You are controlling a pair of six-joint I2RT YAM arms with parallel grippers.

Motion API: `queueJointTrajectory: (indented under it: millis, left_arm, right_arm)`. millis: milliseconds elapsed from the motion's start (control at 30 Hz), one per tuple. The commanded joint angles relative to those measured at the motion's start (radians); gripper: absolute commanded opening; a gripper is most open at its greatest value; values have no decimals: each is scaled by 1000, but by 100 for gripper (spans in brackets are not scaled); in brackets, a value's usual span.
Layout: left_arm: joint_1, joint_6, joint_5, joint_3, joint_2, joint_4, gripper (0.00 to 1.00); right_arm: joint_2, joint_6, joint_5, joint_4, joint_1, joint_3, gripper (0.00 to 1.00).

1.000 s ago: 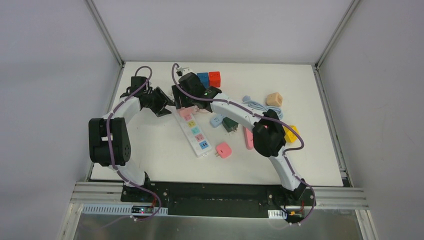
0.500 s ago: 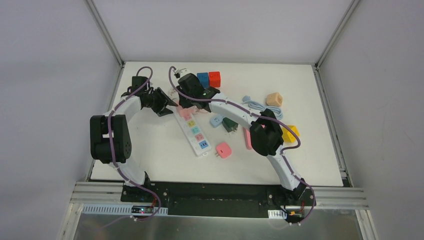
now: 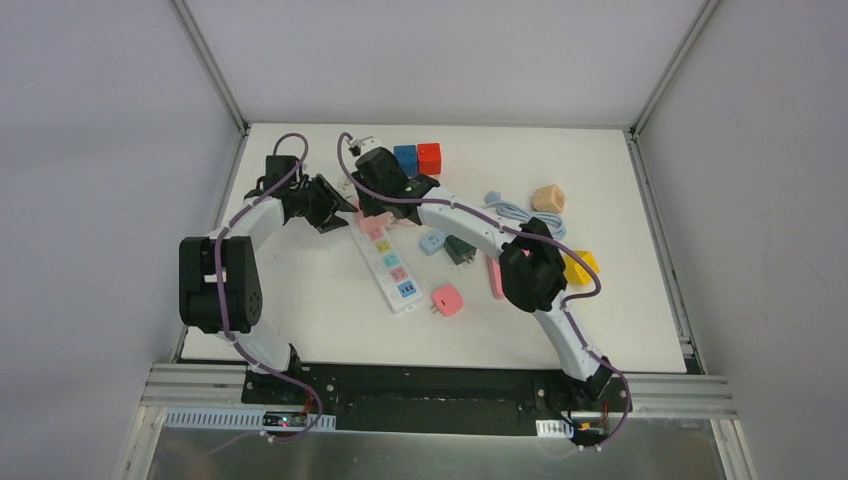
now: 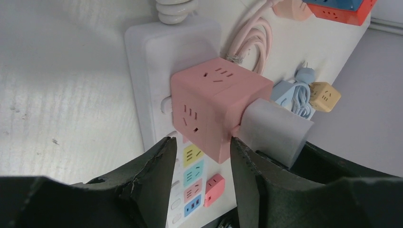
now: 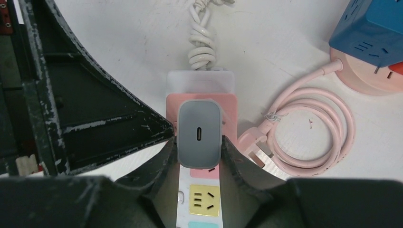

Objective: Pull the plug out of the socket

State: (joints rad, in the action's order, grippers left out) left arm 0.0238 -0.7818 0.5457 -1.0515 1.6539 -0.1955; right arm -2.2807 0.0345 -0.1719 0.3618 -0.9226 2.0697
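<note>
A white power strip point(image 3: 392, 262) lies in the middle of the table, with a pink cube socket point(image 4: 209, 104) plugged in at its far end. A grey plug point(image 5: 199, 133) sticks out of the cube's top. My right gripper point(image 5: 199, 153) is shut on the grey plug, one finger on each side; in the top view it is at the strip's far end point(image 3: 366, 203). My left gripper point(image 4: 202, 142) is open, its fingertips at the cube's lower side, the right finger against the cube under the plug. In the top view it sits left of the strip point(image 3: 333, 204).
A coiled pink cable point(image 5: 309, 123) lies right of the cube. Blue point(image 3: 405, 158) and red point(image 3: 429, 157) cubes stand behind it. A pink adapter point(image 3: 447, 299), a light blue adapter point(image 3: 432, 241), a dark green one point(image 3: 460, 248), a beige cube point(image 3: 547, 197) and a yellow cube point(image 3: 582, 266) lie to the right.
My left gripper has moved a little right and closer to the strip's far end. My right gripper has shifted slightly and shut on the plug.
</note>
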Motion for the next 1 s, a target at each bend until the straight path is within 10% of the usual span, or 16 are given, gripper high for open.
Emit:
queueJointTrajectory:
  millis: [0, 967]
  left_arm:
    - [-20, -10, -11, 17, -93, 81, 47]
    - [-91, 16, -236, 64, 1, -158, 17]
  right_arm:
    - [73, 37, 25, -26, -20, -3, 0]
    - [175, 83, 104, -65, -22, -12, 0]
